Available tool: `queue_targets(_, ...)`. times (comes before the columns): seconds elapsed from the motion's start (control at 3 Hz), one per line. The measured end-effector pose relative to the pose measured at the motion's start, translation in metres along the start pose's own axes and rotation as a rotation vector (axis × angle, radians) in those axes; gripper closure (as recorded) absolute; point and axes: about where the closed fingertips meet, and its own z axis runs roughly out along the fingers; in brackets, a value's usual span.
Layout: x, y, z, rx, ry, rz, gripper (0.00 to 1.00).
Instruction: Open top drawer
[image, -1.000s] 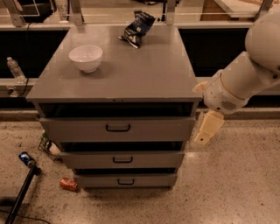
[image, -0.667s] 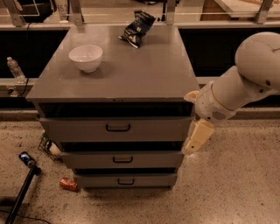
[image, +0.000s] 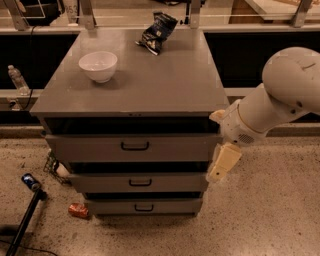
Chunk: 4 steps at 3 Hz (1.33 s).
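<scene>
Cream claw (image: 218, 171) beside top drawer (image: 90, 148) (right end).

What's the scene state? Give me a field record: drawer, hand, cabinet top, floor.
top drawer: black handle untouched
hand: off the top drawer's right end, at the cabinet's front right corner, away from the handle
other drawers: middle drawer and bottom drawer, below it
cabinet top: white bowl at left, dark snack bag at back
floor: red can by the cabinet's left foot

Arm (image: 285, 95): white, rounded, bulky shell.
Wrist (image: 241, 125): white, ringed joint.
Gripper (image: 223, 163): cream, blocky; at the bench (image: 135, 85) front right corner.
</scene>
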Motion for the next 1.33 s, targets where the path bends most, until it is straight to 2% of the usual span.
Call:
queue_targets(0.33, 0.006, 0.003, 0.012, -0.004, 0.025, -0.023, 0.0)
queue_targets(1.0, 0.005, 0.002, 0.029, 0.001, -0.037, -0.059, 0.0)
queue_targets(1.33, 0.0, -0.009, 0.062, -0.015, -0.083, -0.068, 0.0)
